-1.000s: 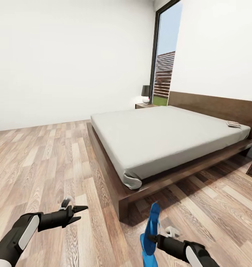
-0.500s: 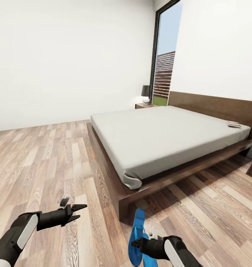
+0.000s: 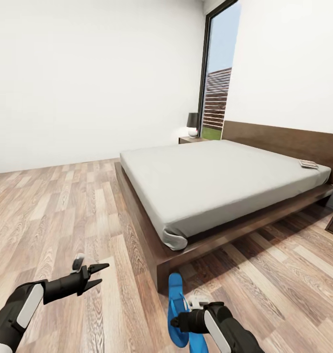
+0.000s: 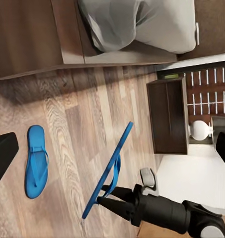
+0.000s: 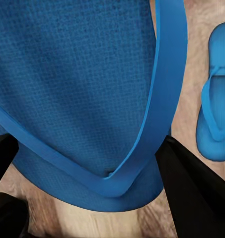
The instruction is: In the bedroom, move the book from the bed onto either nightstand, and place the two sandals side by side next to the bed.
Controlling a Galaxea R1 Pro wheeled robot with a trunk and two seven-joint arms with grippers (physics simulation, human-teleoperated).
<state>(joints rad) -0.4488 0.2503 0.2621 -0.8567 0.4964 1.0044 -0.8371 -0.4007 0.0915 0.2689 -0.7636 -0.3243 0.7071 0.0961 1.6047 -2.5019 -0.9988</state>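
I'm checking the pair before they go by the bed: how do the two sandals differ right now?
The held sandal is pinched in the right gripper, off the floor and tilted on edge; the other sandal lies flat on the wood floor, untouched. Both are bright blue flip-flops with thin straps.

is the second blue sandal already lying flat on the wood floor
Yes, in the left wrist view one bright blue flip-flop sandal lies flat on the light brown wood-plank floor, while the right gripper holds the other sandal tilted.
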